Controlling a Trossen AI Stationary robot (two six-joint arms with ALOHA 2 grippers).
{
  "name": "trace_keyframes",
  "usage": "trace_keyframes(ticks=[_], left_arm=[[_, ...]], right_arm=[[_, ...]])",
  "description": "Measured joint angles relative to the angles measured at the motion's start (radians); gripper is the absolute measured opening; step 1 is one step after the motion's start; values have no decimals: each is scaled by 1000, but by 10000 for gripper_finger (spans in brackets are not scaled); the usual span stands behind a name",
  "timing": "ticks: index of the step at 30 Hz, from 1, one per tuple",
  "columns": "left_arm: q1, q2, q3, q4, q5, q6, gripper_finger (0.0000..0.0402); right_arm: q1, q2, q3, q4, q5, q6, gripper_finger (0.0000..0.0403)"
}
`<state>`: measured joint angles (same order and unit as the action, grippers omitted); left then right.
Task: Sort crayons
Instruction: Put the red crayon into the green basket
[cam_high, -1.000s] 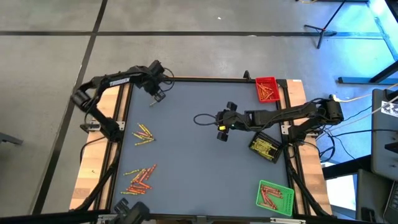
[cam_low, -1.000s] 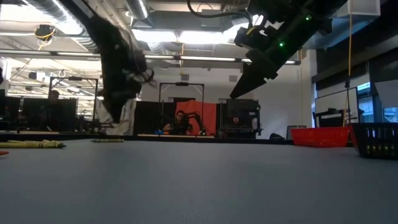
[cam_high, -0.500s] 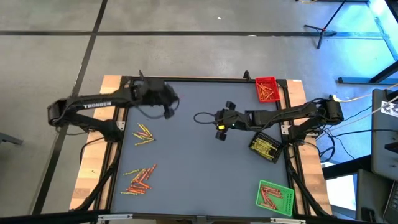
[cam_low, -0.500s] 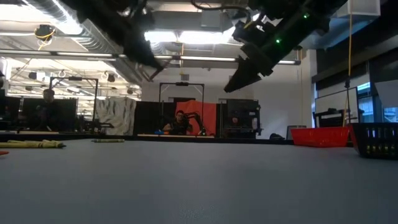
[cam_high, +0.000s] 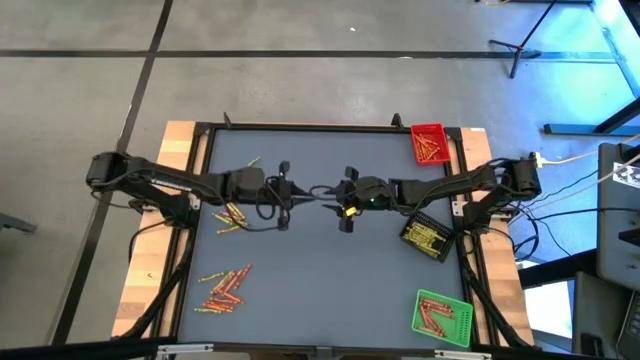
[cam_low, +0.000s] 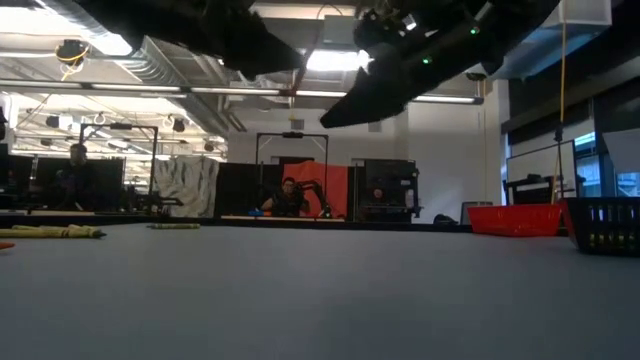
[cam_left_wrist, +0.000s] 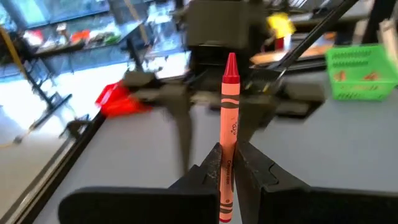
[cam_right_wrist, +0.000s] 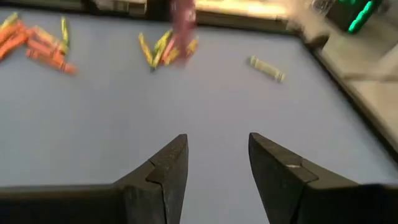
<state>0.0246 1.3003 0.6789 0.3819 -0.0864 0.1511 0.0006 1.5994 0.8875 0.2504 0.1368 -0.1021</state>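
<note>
My left gripper (cam_high: 285, 192) is above the table's middle, shut on a red crayon (cam_left_wrist: 229, 106) whose pointed tip (cam_left_wrist: 231, 59) faces up. My right gripper (cam_high: 345, 203) is close by toward the table's right, open and empty (cam_right_wrist: 217, 146). Its wrist view shows the held crayon as a red blur (cam_right_wrist: 182, 15). Two heaps of red, orange and yellow crayons lie flat on the left of the table (cam_high: 230, 214) (cam_high: 225, 286). One single crayon (cam_high: 250, 161) lies toward the far left. My left gripper pinches the red crayon around its middle between its two fingers. The fingers come level from the table's left and lie across the upright crayon. The crayon sticks out above and below the fingertips, lifted clear of the table.
A red tray (cam_high: 430, 143) with crayons stands at the far right, a black tray (cam_high: 428, 236) at the right edge and a green tray (cam_high: 441, 315) at the near right. The grey table top (cam_high: 330, 280) lies bare between the heaps and the trays. A person (cam_low: 289, 195) sits in the room behind.
My left arm has swung from the table's far left corner out to its middle, and its gripper now faces my right gripper. My right gripper has shifted a little toward the table's left, toward the left gripper.
</note>
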Motion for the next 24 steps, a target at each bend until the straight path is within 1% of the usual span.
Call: trace_keyframes(ticks=[4, 7, 10, 11, 16, 19, 24], left_arm=[[-27, 63, 1, 56, -7, 16, 9], [-34, 103, 0, 96, -21, 17, 9], [-32, 121, 0, 113, -36, 19, 9], [-32, 122, 0, 118, -30, 19, 9], [-36, 123, 1, 131, -12, 18, 9], [-39, 123, 1, 139, -11, 18, 9], [-40, 123, 0, 145, -7, 15, 9]], right_arm=[[6, 24, 0, 99, -17, -37, 166], [26, 25, 0, 133, -38, -65, 166], [55, 25, 0, 165, -50, -92, 166], [61, 25, 0, 175, -33, -96, 166], [67, 24, 0, 196, -33, -102, 163], [64, 25, 0, 191, -37, -102, 136], [64, 49, 0, 206, -50, -118, 42]])
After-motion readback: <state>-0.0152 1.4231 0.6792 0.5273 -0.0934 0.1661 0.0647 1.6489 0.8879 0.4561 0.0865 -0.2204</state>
